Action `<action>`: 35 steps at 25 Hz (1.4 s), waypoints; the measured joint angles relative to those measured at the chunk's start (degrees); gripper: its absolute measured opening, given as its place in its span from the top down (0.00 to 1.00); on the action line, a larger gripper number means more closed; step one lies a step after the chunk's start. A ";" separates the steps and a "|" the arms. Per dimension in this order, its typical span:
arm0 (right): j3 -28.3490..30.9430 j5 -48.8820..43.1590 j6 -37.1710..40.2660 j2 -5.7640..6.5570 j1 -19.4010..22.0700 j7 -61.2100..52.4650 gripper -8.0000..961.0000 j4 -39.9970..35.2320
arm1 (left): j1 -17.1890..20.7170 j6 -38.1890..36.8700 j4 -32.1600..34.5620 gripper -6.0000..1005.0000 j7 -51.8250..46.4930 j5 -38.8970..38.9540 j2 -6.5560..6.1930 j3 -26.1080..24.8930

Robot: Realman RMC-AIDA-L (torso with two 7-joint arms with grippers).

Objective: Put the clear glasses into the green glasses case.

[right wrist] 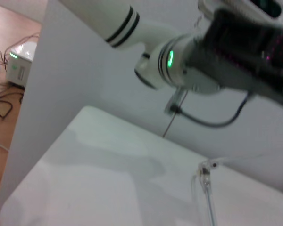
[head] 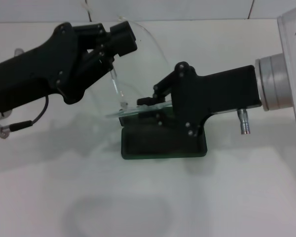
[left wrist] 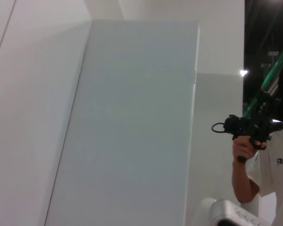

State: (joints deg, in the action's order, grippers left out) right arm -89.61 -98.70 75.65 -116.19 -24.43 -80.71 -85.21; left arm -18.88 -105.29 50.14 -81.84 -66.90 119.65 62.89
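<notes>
Your left gripper point(head: 119, 37), the black one coming in from the left of the head view, is raised above the white tabletop point(head: 49, 197) with its fingers pinched on the upper curved arm of the clear glasses point(head: 138, 94), the fully transparent plastic wraparound pair; the rest of the frame hangs down and away from those fingertips towards the other gripper. Your right gripper point(head: 147, 101), black as well and reaching in level from the right, sits lower, with its jaws closed to a narrow gap on the flat lower edge of the same glasses, so both grippers hold the pair between them. Directly beneath the right gripper, and partly hidden by its body, the dark green rectangular glasses case point(head: 148, 143) with rounded corners lies on the table; you cannot tell from here whether its lid is open. The glasses are above the case, well clear of its top, and not inside it. From the right wrist camera you see the hinge and one clear arm of the glasses point(right wrist: 205, 183) over the table, with the left arm's white and grey casing point(right wrist: 179, 61) beyond it. The left wrist camera looks away at pale wall panels point(left wrist: 132, 122) and a person holding a black handheld device point(left wrist: 247, 127).
</notes>
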 joint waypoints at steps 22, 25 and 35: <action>-1.88 5.99 -0.26 -0.01 1.35 4.46 0.87 -1.61 | -0.47 -2.18 -7.04 0.90 2.71 -1.54 -0.35 0.06; -1.99 5.99 -0.28 0.00 1.40 4.66 0.87 -1.57 | -0.59 -2.64 -7.22 0.90 2.76 -2.11 -0.38 0.06; -2.58 8.13 -0.35 0.00 2.30 6.90 0.87 -1.07 | -0.67 -2.73 -7.25 0.90 2.83 -3.88 -0.39 0.04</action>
State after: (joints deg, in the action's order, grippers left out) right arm -92.19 -90.58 75.30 -116.19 -22.13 -73.81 -86.28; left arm -19.56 -108.02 42.89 -79.02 -70.78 119.26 62.93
